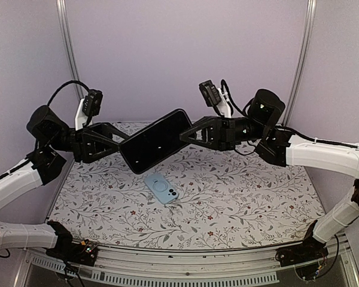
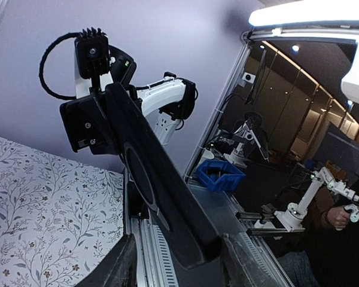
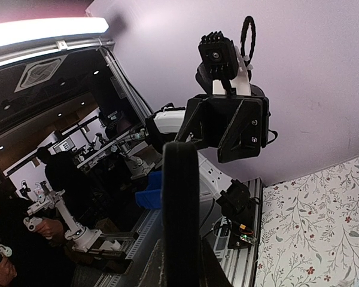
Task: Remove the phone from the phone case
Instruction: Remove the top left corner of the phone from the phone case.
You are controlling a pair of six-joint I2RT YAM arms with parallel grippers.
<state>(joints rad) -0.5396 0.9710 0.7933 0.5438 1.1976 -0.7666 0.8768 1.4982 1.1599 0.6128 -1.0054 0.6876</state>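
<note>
Top external view: the dark phone (image 1: 155,141) hangs in mid-air between the two arms, tilted above the floral table (image 1: 257,197), its long axis running from lower left to upper right. The left gripper (image 1: 121,145) has its part-open fingers around the phone's lower left end and the right gripper (image 1: 188,136) clamps the upper right end. Only the right pair of fingers is closed to the slab's thickness, as both wrist views bear out. The pale blue phone case (image 1: 162,188) lies flat on the table just below, apart from the phone and touched by neither arm. The phone appears free of its case; the right arm could lower it alongside.
</note>
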